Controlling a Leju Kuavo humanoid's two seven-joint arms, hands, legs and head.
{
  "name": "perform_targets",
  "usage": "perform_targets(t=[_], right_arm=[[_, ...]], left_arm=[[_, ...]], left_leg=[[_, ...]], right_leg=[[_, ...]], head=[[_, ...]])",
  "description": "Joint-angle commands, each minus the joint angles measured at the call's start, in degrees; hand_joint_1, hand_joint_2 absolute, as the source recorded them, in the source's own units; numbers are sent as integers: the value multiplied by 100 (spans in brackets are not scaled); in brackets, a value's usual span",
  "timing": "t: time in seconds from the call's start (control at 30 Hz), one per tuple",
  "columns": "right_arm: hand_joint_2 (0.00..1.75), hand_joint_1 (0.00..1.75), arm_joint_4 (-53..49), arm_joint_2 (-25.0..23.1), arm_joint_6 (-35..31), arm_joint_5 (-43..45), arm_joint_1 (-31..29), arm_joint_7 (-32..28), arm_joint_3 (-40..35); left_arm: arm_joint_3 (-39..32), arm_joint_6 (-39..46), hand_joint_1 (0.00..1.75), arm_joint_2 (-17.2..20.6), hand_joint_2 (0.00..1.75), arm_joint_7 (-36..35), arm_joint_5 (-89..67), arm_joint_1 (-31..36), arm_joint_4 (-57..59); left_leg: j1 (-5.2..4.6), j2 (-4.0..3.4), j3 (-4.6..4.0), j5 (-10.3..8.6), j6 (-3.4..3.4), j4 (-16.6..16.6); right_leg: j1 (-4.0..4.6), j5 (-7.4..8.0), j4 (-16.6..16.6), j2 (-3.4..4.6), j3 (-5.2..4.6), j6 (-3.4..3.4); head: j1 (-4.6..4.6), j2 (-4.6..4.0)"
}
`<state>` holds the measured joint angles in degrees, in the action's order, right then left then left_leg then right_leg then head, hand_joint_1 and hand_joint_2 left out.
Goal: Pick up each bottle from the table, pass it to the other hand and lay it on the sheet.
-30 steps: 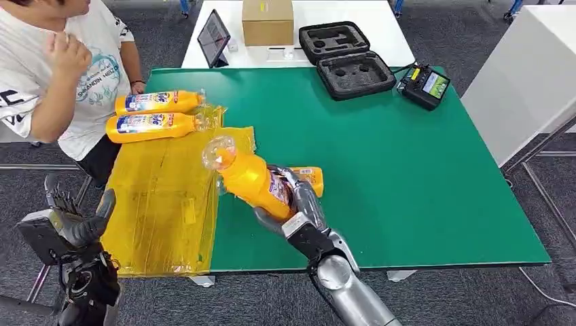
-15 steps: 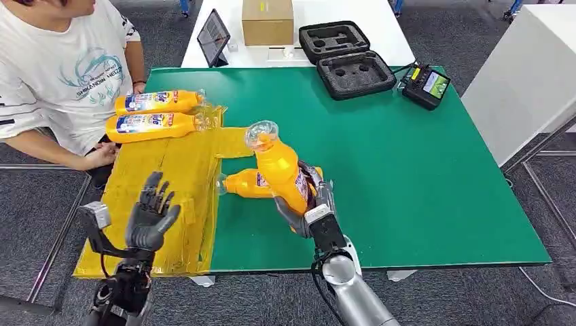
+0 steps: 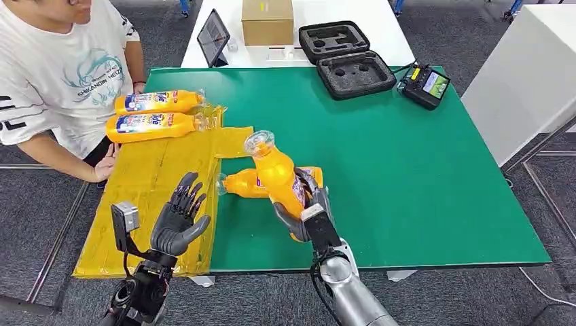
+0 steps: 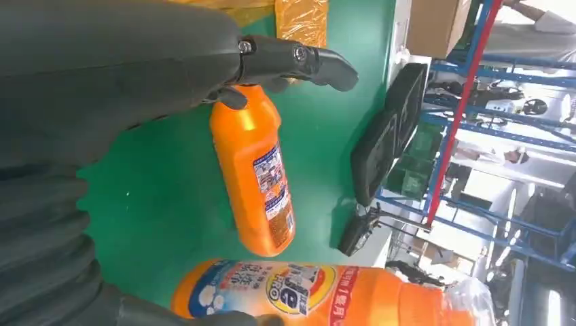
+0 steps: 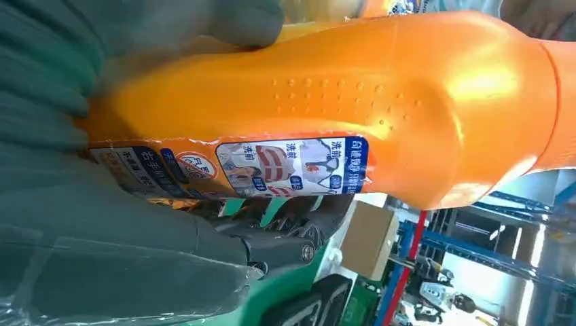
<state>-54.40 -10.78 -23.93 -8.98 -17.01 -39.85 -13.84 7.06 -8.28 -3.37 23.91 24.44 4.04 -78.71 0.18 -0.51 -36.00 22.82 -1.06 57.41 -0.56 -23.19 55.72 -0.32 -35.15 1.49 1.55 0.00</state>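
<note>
The right hand [image 3: 307, 212] grips an orange bottle [image 3: 280, 178] around its lower body and holds it above the green table [image 3: 421, 176], neck tilted up and toward the yellow sheet [image 3: 159, 197]. The left hand [image 3: 178, 221] hovers over the near part of that sheet, fingers spread and holding nothing. To pass the bottle well, the left hand should probably close on the bare upper body, clear of the right hand's fingers, before the right lets go. Another bottle [image 3: 250, 183] lies on the table just beside the sheet; two laid bottles [image 3: 155, 114] rest at the sheet's far end.
</note>
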Motion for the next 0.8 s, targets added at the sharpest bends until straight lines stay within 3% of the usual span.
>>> perform_targets(t=[0.03, 0.17, 0.27, 0.43, 0.8], right_arm=[[175, 175, 982, -186, 40, -164, -497, -15, -26], [175, 175, 1172, -351, 15, -496, -538, -12, -371], [175, 175, 1150, -460, -488, -1159, -536, 56, -837], [175, 175, 688, -555, -784, -1816, -393, 301, -1465], [175, 175, 1121, -664, -632, -1978, -618, 493, -2162]], left_arm=[[739, -9, 0, 116, 175, -1, -450, 277, 49], [858, 53, 0, 113, 175, -5, -496, 489, 244], [762, 279, 0, 91, 175, 29, -485, 649, 415], [646, 583, 0, 110, 175, 27, -437, 846, 681], [749, 278, 0, 158, 175, -113, 233, 889, 831]], left_leg=[[3, 4, 11, 5, 3, 1], [5, 2, 21, 10, 6, 2], [5, 0, 26, 11, 9, 0], [5, -2, 15, 5, 7, -2], [9, 5, 22, 6, 7, -1]], right_leg=[[3, -5, -1, 0, 12, -3], [4, -8, -1, 3, 22, -5], [5, -9, 0, 6, 25, -8], [5, -6, 2, 4, 11, -5], [12, -10, 0, -3, 21, -6]], head=[[0, 0], [2, 0], [0, 0], [2, 0], [0, 0]])
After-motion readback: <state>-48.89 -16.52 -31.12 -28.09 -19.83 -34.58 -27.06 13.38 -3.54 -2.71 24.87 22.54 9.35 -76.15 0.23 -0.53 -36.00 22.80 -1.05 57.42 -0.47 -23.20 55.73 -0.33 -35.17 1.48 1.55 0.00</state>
